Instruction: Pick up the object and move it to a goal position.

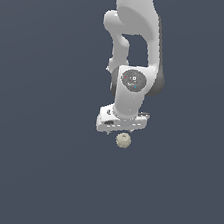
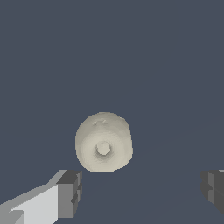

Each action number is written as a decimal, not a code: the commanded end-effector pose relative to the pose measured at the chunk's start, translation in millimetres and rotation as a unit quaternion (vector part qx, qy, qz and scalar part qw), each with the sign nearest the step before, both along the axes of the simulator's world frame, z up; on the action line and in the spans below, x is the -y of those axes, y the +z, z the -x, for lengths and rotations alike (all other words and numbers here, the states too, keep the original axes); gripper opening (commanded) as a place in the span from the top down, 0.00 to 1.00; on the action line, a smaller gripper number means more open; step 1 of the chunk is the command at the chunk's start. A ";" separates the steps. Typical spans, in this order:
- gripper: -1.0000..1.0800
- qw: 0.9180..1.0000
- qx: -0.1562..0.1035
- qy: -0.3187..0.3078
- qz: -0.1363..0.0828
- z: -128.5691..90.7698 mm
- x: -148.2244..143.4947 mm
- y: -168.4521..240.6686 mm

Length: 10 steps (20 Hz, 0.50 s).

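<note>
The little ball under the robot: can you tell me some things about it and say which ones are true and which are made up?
1. The ball is beige with a bumpy surface. True.
2. The end effector is squeezing the ball. False: in the wrist view its fingers stand wide apart and the ball sits clear of them.
3. In the exterior view the ball shows just below the end effector. True.
4. There are three balls on the floor. False: only one shows.
5. The arm is red. False: it is white.
</note>
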<state>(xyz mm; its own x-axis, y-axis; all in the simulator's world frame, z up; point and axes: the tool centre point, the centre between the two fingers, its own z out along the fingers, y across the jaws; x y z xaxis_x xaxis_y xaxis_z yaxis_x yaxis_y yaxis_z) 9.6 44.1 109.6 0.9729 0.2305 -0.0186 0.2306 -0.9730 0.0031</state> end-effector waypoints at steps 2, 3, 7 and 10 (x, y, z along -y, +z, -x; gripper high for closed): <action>0.04 0.999 0.005 0.040 -0.002 -4.4 -19.4 -12.1; 0.04 0.999 0.006 0.048 -0.003 -5.1 -23.2 -14.5; 0.04 0.998 0.008 0.065 -0.004 -6.6 -31.7 -19.6; 0.04 0.998 0.007 0.062 -0.004 -5.8 -30.7 -19.4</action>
